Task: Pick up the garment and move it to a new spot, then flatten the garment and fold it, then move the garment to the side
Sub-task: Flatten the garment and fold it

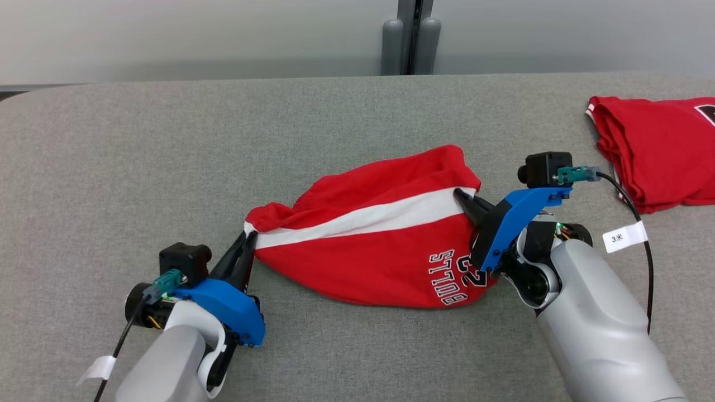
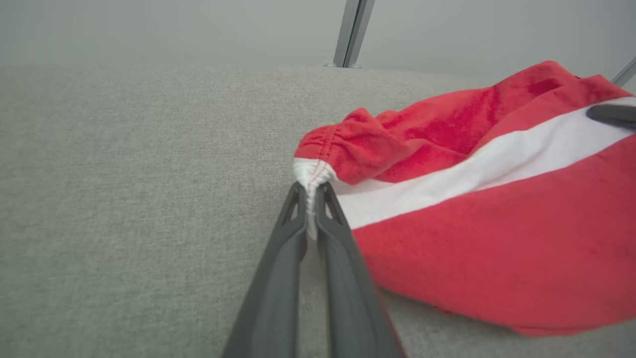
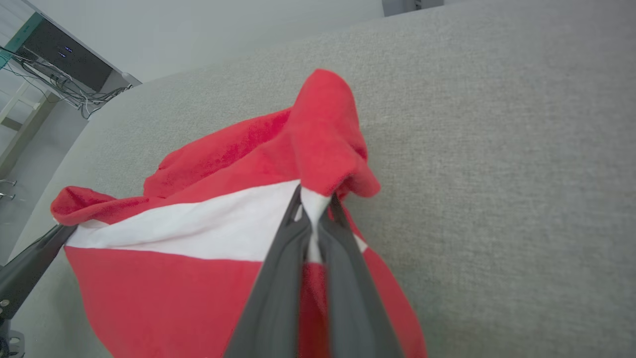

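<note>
Left wrist view: the left gripper [image 2: 311, 191] is pressing its two dark fingers [image 2: 278, 278] together on the bunched white end of the garment's [image 2: 472, 238] stripe [image 2: 477, 164], with the cloth squeezed between the tips. In the right wrist view, the right gripper [image 3: 315, 204] is doing the same at the stripe's other end. Its jaws are nipping a narrow pinch of white cloth, and a red flap is drooping over the tips.

From where I am standing, the head view is showing both grips at once. The left gripper [image 1: 249, 237] is holding the garment's [image 1: 363, 257] left corner, and the right gripper [image 1: 461, 195] is holding its right corner, farther from the worktop's [image 1: 167, 139] near edge. The red garment is hanging stretched between them around the middle of the worktop. The white stripe [image 1: 363, 220] is running slantwise from one pinch to the other. Red cloth is bunching up above the stripe, and a fuller belly is sagging below it toward the near edge and lying on the grey surface. White lettering [image 1: 455, 276] is showing sideways on that lower part, just beside the right gripper.

Farther out, a second red garment [image 1: 659, 151] is lying folded against the worktop's right edge, well apart from the held one. A black cable [image 1: 642, 223] with a white tag [image 1: 624, 237] is looping off the right wrist. A grey post [image 1: 410, 36] is standing behind the far edge.
</note>
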